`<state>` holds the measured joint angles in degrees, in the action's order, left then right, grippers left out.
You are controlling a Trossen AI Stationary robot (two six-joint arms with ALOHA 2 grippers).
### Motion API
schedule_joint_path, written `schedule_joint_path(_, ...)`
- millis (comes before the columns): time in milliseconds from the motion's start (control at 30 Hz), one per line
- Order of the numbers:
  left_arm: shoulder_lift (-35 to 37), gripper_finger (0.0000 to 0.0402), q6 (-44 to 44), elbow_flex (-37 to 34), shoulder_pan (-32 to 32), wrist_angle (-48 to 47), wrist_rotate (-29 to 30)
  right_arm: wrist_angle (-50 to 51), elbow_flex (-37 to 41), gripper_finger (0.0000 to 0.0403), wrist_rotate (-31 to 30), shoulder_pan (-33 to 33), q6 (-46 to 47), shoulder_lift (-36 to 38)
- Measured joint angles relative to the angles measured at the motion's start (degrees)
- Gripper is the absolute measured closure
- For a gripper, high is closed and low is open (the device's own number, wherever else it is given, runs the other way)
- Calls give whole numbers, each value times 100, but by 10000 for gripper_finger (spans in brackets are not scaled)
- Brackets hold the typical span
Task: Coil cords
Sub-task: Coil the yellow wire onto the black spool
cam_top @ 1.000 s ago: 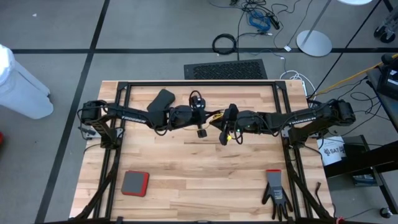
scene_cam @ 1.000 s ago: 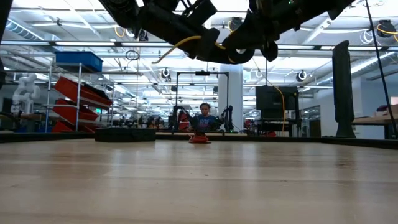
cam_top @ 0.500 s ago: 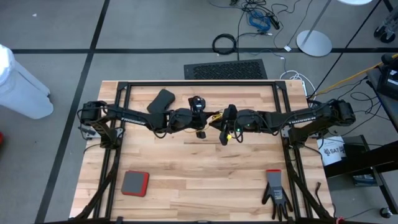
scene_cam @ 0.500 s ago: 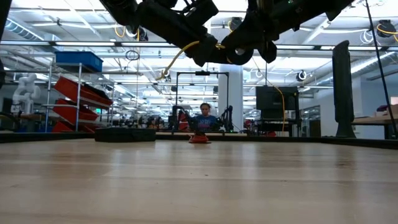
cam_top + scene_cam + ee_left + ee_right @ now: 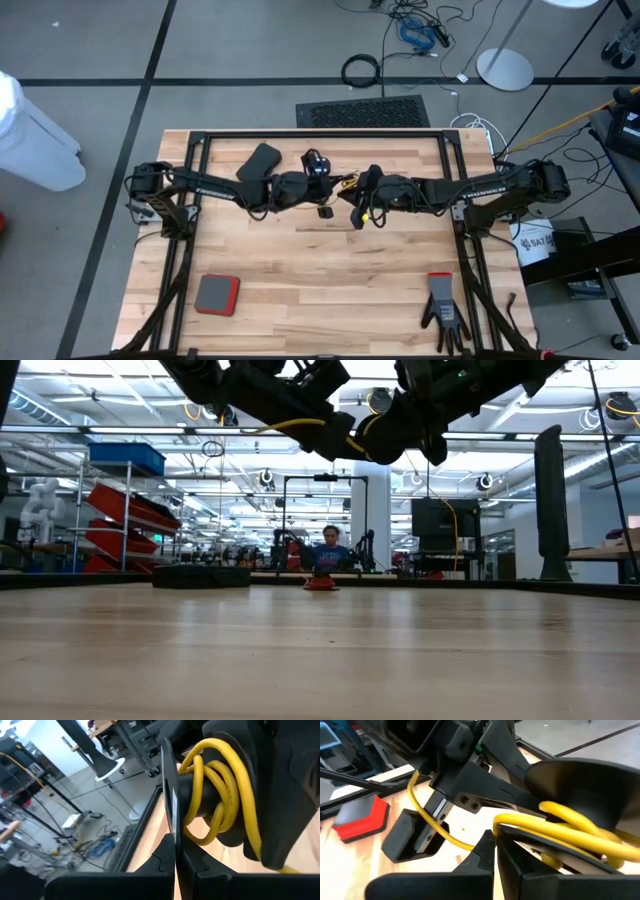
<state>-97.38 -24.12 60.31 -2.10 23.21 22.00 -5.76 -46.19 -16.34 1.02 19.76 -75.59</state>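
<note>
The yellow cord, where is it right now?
The yellow cord is up in the air over the middle of the wooden table, toward its far edge, held between the left gripper and the right gripper, both shut on it.

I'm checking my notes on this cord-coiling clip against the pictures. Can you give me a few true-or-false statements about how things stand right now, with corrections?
1. Both grippers meet above the middle of the table. True: the left gripper and right gripper are close together there.
2. The yellow cord lies flat on the table. False: it is wound around a black reel held up in the air.
3. Both grippers are open. False: both are shut.
4. A red and grey pad lies near the table's front left corner. True.
5. A black glove lies by the left arm's base. False: it lies near the front right corner.
</note>
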Motion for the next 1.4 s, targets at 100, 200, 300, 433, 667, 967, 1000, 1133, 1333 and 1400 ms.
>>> schedule_joint_path(100, 0, 402, 123, 0, -1, 10, -41, 9, 0, 402, -105, -3, -137, 0)
schedule_joint_path(200, 0, 402, 287, 0, -3, 8, -182, 27, 0, 402, -118, -7, -321, 0)
schedule_joint_path(300, 0, 402, 459, 0, -31, 1, -327, 56, 0, 402, -122, -7, -508, 0)
schedule_joint_path(433, 0, 402, 781, 0, -76, -3, -528, 84, 0, 402, -151, -42, -769, 2)
schedule_joint_path(667, -4, 402, 1638, 0, -250, -6, -1137, 188, 0, 402, -200, -74, -1285, 7)
schedule_joint_path(967, -4, 402, 2670, 11, -447, 165, -1862, 510, 2, 403, -656, -216, -1693, -4)
schedule_joint_path(1000, -4, 402, 2678, 11, -452, 190, -1876, 505, 2, 403, -752, -245, -1718, -4)
schedule_joint_path(1133, -4, 402, 2829, 13, -473, 193, -2012, 542, 2, 403, -926, -351, -1853, -7)
schedule_joint_path(1333, -4, 402, 2994, 16, -526, 140, -2251, 804, 2, 403, -1250, -513, -1938, -4)
schedule_joint_path(1400, -4, 402, 3037, 17, -526, 72, -2275, 958, 2, 403, -1436, -593, -1947, -4)
